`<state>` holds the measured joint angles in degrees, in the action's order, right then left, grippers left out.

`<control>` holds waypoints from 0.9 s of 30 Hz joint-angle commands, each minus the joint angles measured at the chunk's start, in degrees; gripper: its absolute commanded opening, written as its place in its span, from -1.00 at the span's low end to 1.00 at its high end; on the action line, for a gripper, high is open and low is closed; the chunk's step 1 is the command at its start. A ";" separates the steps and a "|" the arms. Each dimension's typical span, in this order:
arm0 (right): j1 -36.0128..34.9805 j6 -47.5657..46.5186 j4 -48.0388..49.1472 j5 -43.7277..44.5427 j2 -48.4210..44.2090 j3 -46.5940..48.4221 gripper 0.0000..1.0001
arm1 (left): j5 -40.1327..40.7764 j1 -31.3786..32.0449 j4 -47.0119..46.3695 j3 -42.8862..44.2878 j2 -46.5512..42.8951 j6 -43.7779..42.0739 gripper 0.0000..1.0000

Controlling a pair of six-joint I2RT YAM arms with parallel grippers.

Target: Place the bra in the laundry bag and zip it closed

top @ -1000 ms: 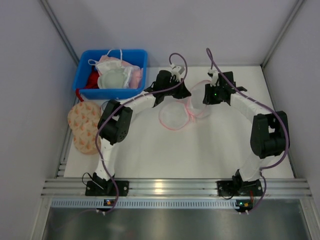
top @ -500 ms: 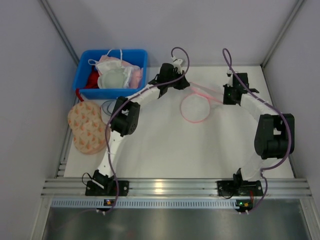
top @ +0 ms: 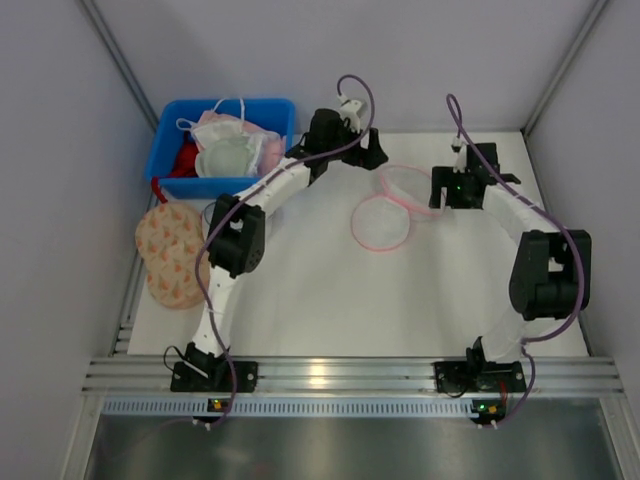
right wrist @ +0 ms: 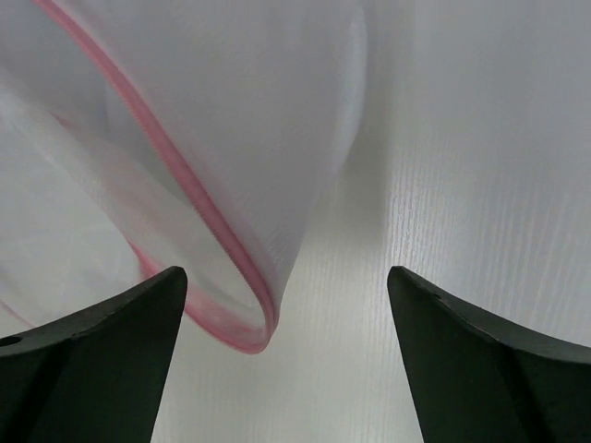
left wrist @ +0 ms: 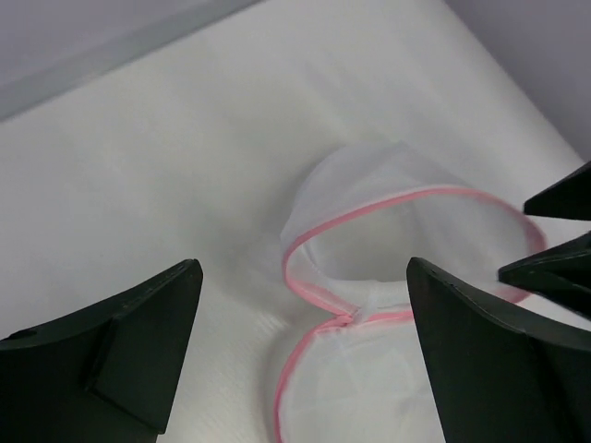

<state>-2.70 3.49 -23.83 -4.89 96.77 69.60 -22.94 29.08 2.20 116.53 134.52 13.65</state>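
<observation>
The laundry bag (top: 383, 208) lies on the white table as two joined white mesh discs with pink rims, and neither gripper holds it. My left gripper (top: 372, 158) hovers open just behind its left side; in the left wrist view the bag's pink rim (left wrist: 369, 217) lies between and beyond my spread fingers (left wrist: 148, 332). My right gripper (top: 438, 190) is open at the bag's right edge, where a fold of the bag (right wrist: 231, 148) stands up from the table. The pale pink bra (top: 262, 145) sits in the blue bin among other garments.
The blue bin (top: 170, 165) stands at the back left with red and white garments in it. A beige orange-patterned pouch (top: 170, 255) lies in front of it, beside a dark-rimmed mesh disc (top: 212, 213) partly under the left arm. Grey walls enclose the table.
Both grippers went from shut on the bag's rim to open and let it go. The bag, stretched between them before, now rests slack on the table.
</observation>
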 commanded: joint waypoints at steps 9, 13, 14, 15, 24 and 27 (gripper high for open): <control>5.77 -3.84 -2.18 -5.28 -12.39 10.64 0.99 | -8.44 -27.28 -5.47 -0.71 -16.58 28.70 0.96; 12.09 -1.47 -4.28 -17.42 -11.00 14.68 0.99 | -5.13 -34.17 3.67 4.14 -15.16 16.83 0.96; 14.02 -1.03 -4.90 -19.35 -10.38 15.38 0.99 | -4.14 -34.53 5.17 4.58 -15.42 13.45 0.96; 14.73 -0.94 -5.69 -21.46 -9.85 16.69 0.99 | -2.13 -35.23 6.23 4.84 -15.51 10.46 0.96; 15.18 -0.41 -7.46 -24.12 -7.83 13.56 0.99 | -3.68 -35.76 8.61 2.56 -11.74 -5.03 0.25; 15.18 -0.94 -7.63 -24.03 -8.18 11.97 0.99 | -5.18 -34.10 10.45 1.86 -10.51 -7.14 0.02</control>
<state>12.60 2.20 -31.38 -27.27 89.54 82.70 -25.23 -6.20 11.22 118.67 122.89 11.60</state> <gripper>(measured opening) 0.993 0.530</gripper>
